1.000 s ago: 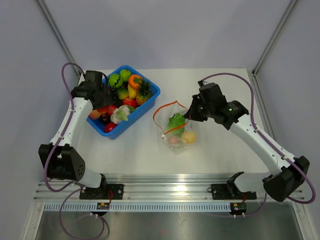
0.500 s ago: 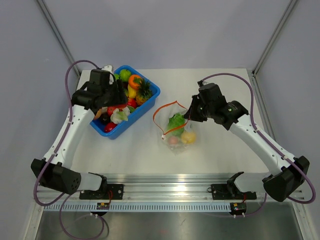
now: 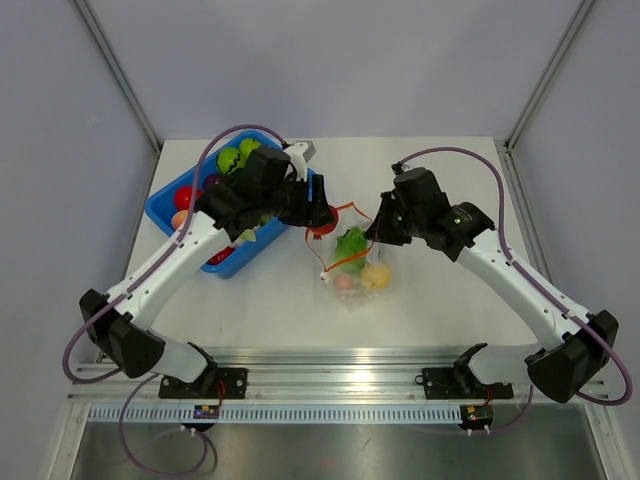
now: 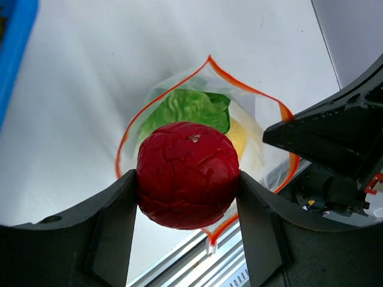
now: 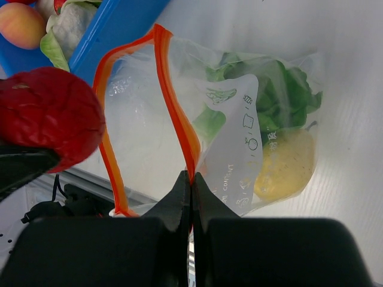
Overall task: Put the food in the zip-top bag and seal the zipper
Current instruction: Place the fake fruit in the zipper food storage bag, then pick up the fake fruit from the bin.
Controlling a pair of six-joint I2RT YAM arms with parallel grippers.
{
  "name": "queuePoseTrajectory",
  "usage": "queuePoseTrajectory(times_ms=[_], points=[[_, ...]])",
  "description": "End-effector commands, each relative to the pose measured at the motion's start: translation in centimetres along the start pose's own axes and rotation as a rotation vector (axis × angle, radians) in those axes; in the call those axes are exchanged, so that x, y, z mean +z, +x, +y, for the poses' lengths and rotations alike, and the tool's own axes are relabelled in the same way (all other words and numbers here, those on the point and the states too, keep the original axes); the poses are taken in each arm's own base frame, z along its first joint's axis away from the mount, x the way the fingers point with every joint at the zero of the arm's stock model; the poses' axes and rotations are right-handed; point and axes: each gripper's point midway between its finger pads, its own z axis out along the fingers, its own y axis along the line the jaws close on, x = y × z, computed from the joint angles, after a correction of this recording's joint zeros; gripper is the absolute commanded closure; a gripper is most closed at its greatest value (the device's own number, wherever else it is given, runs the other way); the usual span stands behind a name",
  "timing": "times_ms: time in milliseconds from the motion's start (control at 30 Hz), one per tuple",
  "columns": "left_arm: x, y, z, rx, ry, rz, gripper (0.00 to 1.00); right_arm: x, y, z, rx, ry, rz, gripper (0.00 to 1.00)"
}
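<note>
Fingers (image 4: 115,227) of the left gripper (image 3: 318,214) are clamped on a round red piece of food (image 4: 187,174), held just above the gaping mouth of the zip-top bag (image 3: 352,268). The bag is held upright by its rim with lettuce (image 4: 185,107) and a yellow piece (image 5: 287,161) inside. The right gripper (image 5: 191,178) is pinched tight on the bag's red-orange zipper (image 5: 177,107), and a blue bin (image 5: 119,24) of more toy food stands just beside the bag, on the left arm's side.

The left arm (image 3: 165,262) and right arm (image 3: 520,287) are wearing white shells between black joints — a purple cable (image 3: 240,128) is looping along each — and are ending in the matte-black left gripper (image 4: 187,179) and right gripper (image 5: 190,185), black bases (image 3: 205,380) sitting toward six o'clock.
</note>
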Motion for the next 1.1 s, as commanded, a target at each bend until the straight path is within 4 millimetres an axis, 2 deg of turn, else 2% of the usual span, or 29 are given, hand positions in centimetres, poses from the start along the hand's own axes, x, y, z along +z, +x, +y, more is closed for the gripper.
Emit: queuePoseTrajectory(times_ms=[0, 67, 133, 167, 200, 267, 300, 433, 467, 500, 533, 567, 633, 667, 733, 767, 800, 833, 867, 900, 933, 967, 1033, 1067], points=[[1.2, -1.8, -3.8, 0.023, 0.128, -0.033, 0.57, -1.0, -1.7, 1.8, -0.001, -0.044, -0.064, 1.0], [2.6, -1.0, -4.3, 0.031, 0.135, 0.01, 0.57, -1.2, -1.7, 1.8, 0.001, -0.043, -0.065, 1.0], [3.6, 0.2, -4.6, 0.043, 0.143, 0.059, 0.48, -1.3, -1.8, 1.8, -0.002, -0.043, -0.071, 1.0], [3.8, 0.5, -4.7, 0.048, 0.141, 0.074, 0.4, -1.4, -1.9, 1.8, -0.002, -0.043, -0.073, 1.0], [4.0, 1.1, -4.5, 0.053, 0.127, 0.096, 0.19, -1.4, -1.9, 1.8, -0.003, -0.041, -0.073, 1.0], [3.6, 0.9, -4.5, 0.063, 0.117, 0.091, 0.09, -1.4, -2.0, 1.9, -0.003, -0.044, -0.074, 1.0], [3.2, 0.6, -4.4, 0.072, 0.103, 0.079, 0.01, -1.4, -2.0, 1.9, -0.002, -0.045, -0.075, 1.0], [0.6, -1.6, -4.4, 0.119, 0.062, 0.008, 0.01, -1.3, -1.9, 1.9, -0.005, -0.045, -0.071, 1.0], [-0.7, -2.6, -4.5, 0.139, 0.048, -0.02, 0.04, -1.4, -1.9, 1.9, -0.005, -0.046, -0.072, 1.0], [-1.3, -3.4, -3.7, 0.144, -0.003, -0.05, 0.07, -1.5, -2.0, 2.0, -0.004, -0.05, -0.074, 1.0], [-2.0, -4.1, -3.1, 0.143, -0.029, -0.074, 0.15, -1.5, -2.0, 2.0, -0.005, -0.049, -0.076, 1.0], [-3.3, -5.3, -1.8, 0.13, -0.065, -0.112, 0.18, -1.6, -1.9, 2.0, -0.009, -0.052, -0.075, 1.0], [-4.4, -6.4, 0.7, 0.088, -0.117, -0.147, 0.22, -1.8, -2.0, 2.0, -0.008, -0.052, -0.08, 1.0], [-5.5, -7.2, 3.8, 0.032, -0.179, -0.171, 0.22, -1.8, -2.0, 2.0, -0.008, -0.052, -0.08, 1.0], [-6.5, -7.6, 7.2, -0.024, -0.257, -0.187, 0.19, -2.1, -2.0, 2.0, -0.009, -0.054, -0.085, 1.0], [-7.7, -7.7, 10.6, -0.072, -0.353, -0.197, 0.16, -2.1, -2.0, 2.0, -0.011, -0.054, -0.085, 1.0], [-8.4, -7.3, 13.6, -0.1, -0.473, -0.199, 0.13, -2.2, -2.0, 2.0, -0.011, -0.055, -0.087, 1.0], [-8.9, -6.7, 15.7, -0.127, -0.548, -0.19, 0.12, -2.2, -2.0, 2.0, -0.011, -0.057, -0.089, 1.0], [-10.4, -6.1, 19.5, -0.175, -0.691, -0.18, 0.11, -2.2, -2.0, 2.0, -0.013, -0.057, -0.089, 1.0], [-10.5, -4.7, 21.5, -0.199, -0.76, -0.146, 0.11, -2.3, -2.1, 2.1, -0.014, -0.06, -0.09, 1.0], [-10.8, -4.0, 23.2, -0.219, -0.813, -0.125, 0.1, -2.3, -2.1, 2.1, -0.017, -0.064, -0.09, 1.0], [-11.9, -3.4, 25.4, -0.244, -0.897, -0.116, 0.08, -2.3, -2.0, 2.1, -0.021, -0.066, -0.088, 1.0], [-11.6, -2.0, 27.8, -0.266, -0.973, -0.063, 0.05, -2.1, -2.0, 2.2, -0.022, -0.068, -0.086, 1.0], [-11.9, -1.8, 28.9, -0.263, -1.006, -0.052, 0.01, -2.1, -2.0, 2.3, -0.023, -0.071, -0.085, 1.0]])
